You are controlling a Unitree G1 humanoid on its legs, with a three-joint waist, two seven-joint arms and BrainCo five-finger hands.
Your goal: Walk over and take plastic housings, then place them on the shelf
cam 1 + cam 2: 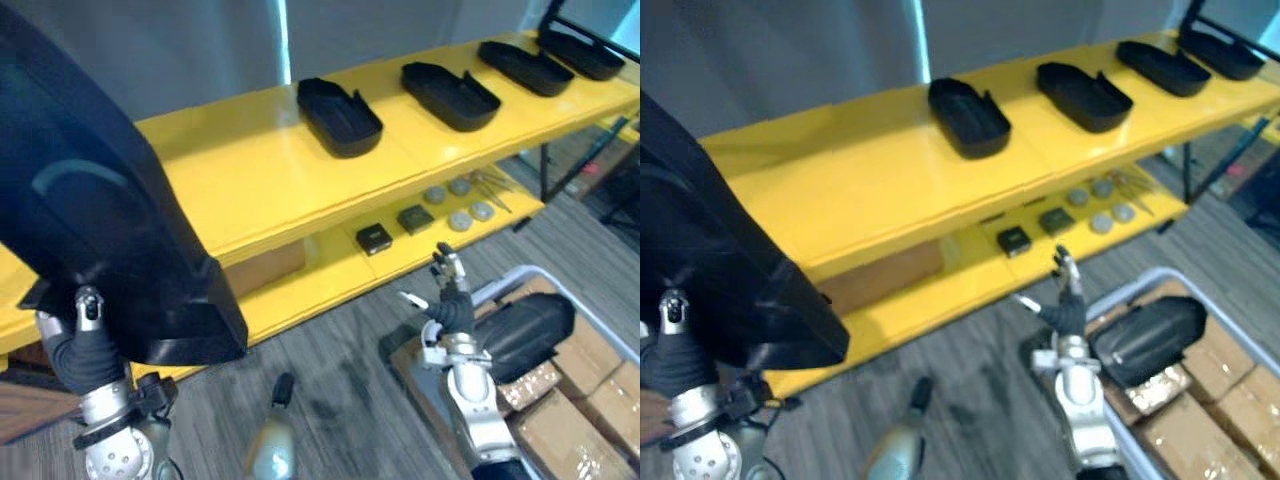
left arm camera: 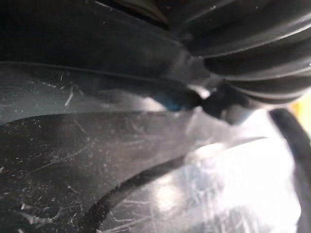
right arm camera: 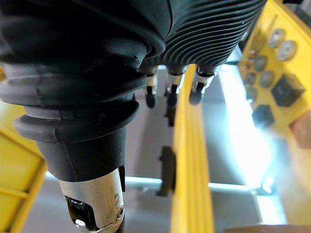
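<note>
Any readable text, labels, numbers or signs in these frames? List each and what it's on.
None can be read.
Brown cardboard boxes: faint marks, too blurred to read.
Small dark square blocks on the lower yellow shelf: too small to tell.
Black plastic housings on the upper yellow shelf: no label seen.
Large black plastic housing being carried: scratches only, no print.

The housing runs past the edge at nine o'clock and, I think, hides most of my left hand.
</note>
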